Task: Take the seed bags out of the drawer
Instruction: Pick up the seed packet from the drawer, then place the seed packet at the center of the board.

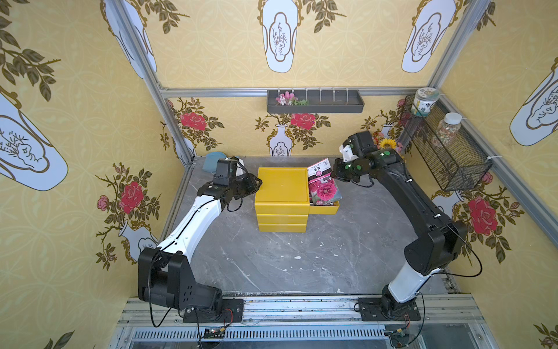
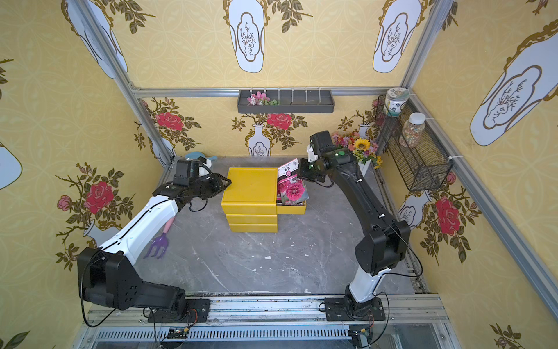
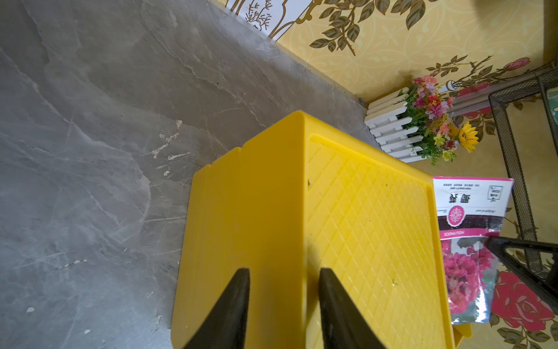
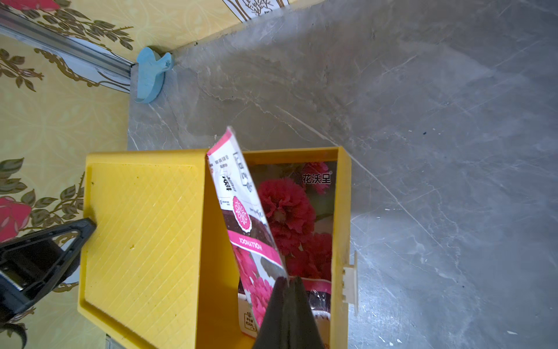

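right gripper (image 4: 288, 281) clenched on pink seed bag (image 4: 241, 211), tilted half out of open drawer (image 4: 342, 196) near table's back edge; second bag (image 4: 290, 205) lies inside; left gripper (image 3: 284, 270) unclenched against cabinet (image 1: 282, 184); none fully out

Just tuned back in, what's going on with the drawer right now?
The right gripper is shut on one pink-flowered seed bag, tilted up from the open top drawer of the yellow chest. At least one other seed bag lies flat in the drawer. The left gripper, jaws apart, sits at the chest's opposite top edge.

Two seed bags (image 4: 238, 196), three drawers (image 1: 282, 208)
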Tool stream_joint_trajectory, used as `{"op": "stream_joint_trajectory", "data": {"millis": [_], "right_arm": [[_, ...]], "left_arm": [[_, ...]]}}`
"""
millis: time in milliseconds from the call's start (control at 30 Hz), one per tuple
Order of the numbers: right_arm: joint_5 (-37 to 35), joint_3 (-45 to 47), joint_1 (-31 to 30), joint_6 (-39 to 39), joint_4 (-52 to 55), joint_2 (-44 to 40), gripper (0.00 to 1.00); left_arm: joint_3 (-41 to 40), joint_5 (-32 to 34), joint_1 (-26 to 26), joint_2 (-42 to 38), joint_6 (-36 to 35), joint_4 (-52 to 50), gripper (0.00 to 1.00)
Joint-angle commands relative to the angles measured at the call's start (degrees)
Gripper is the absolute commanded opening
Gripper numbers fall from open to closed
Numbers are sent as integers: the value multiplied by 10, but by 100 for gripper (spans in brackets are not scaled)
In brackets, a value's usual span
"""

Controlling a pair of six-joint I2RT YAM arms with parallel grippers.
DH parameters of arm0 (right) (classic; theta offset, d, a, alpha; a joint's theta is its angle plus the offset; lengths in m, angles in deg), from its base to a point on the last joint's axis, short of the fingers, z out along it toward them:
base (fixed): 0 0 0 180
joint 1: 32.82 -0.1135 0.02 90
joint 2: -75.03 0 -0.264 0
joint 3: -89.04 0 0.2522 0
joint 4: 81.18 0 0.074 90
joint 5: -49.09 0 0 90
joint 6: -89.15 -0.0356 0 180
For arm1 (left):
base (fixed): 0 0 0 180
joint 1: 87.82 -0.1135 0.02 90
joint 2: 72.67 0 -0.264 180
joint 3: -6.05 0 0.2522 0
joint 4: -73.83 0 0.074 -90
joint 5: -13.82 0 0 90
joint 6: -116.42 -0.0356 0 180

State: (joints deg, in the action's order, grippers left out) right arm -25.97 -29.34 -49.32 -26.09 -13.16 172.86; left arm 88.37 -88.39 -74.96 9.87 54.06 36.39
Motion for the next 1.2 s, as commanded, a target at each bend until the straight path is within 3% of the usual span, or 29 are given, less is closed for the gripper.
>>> {"op": "stream_joint_trajectory", "data": {"millis": [0, 600, 800, 1167], "right_arm": [[7, -13, 15, 16, -1, -14, 0], [12, -56, 181, 48, 25, -50, 0], [-2, 4, 230, 63, 13, -41, 0], [71, 126, 224, 91, -79, 74, 0]], "left_arm": [[-7, 14, 0, 6, -4, -71, 42], [-8, 13, 0, 4, -1, -72, 42], [-3, 14, 0, 6, -1, -71, 42], [0, 15, 0, 10, 1, -72, 42]]}}
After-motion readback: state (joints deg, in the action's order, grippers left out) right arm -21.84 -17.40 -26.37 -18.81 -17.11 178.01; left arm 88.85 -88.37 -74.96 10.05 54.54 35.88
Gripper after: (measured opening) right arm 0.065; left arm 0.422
